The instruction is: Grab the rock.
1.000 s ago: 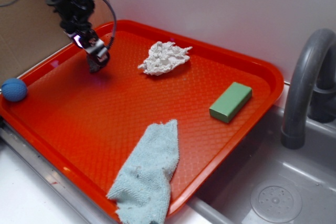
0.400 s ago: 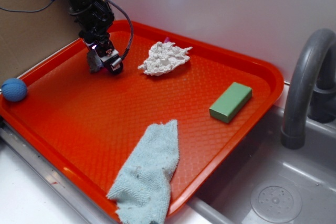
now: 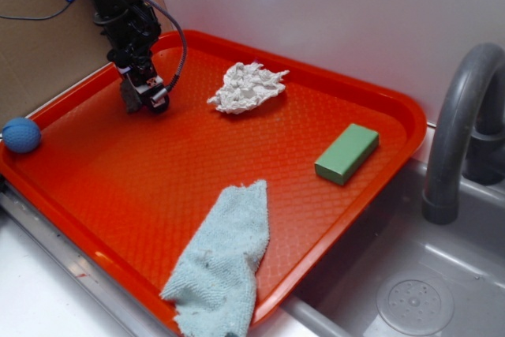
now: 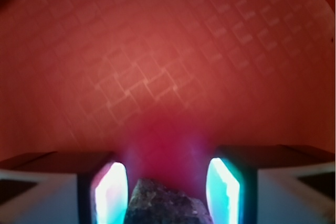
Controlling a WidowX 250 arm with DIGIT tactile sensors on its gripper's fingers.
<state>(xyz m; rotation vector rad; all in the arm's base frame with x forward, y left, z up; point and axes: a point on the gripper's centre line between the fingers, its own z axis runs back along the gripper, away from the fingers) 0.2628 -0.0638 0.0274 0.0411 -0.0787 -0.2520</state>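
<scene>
The gripper (image 3: 144,99) is working low over the back left part of the orange tray (image 3: 379,92), with the cardboard wall (image 3: 39,53) standing close on its far left side and the white lacy lump (image 3: 248,87) lying near on the other side, leaving a bare lane between them. The middle of the tray is lying open, while the pale blue cloth (image 3: 225,262) is covering the front edge, the green sponge block (image 3: 346,152) is sitting well apart toward the grey faucet (image 3: 461,116), and the blue ball (image 3: 21,135) is resting at the left rim. In the wrist view the rock (image 4: 165,205) is filling much of the gap between the two fingers (image 4: 111,192), with bare tray floor ahead of them.
</scene>
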